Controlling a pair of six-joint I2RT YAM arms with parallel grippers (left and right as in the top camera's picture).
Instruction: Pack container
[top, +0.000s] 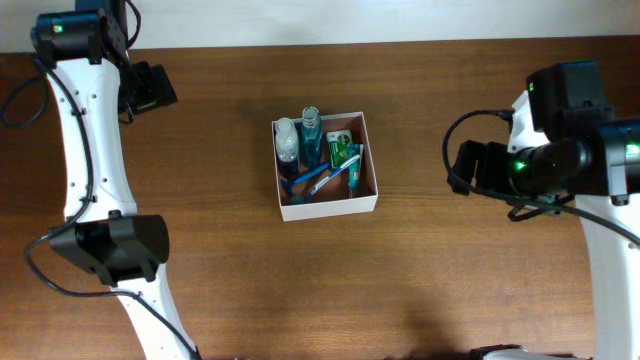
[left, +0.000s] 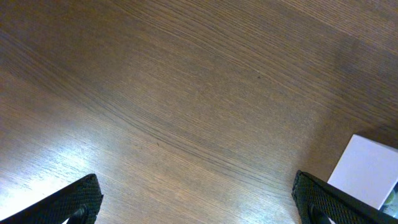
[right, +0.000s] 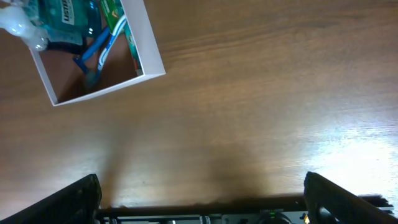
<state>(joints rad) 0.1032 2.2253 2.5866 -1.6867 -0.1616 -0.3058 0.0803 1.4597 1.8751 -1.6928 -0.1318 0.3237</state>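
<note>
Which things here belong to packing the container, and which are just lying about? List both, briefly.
Job in hand:
container
clear bottle, inside it
blue bottle, inside it
green tube, inside it
blue toothbrush, inside it

Not the job:
wooden table only

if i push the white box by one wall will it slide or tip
Probably slides rather than tips: the container is shallow and wide on a smooth table. Its thin white walls look like card, so may flex. The blue bottle inside could shift.
</note>
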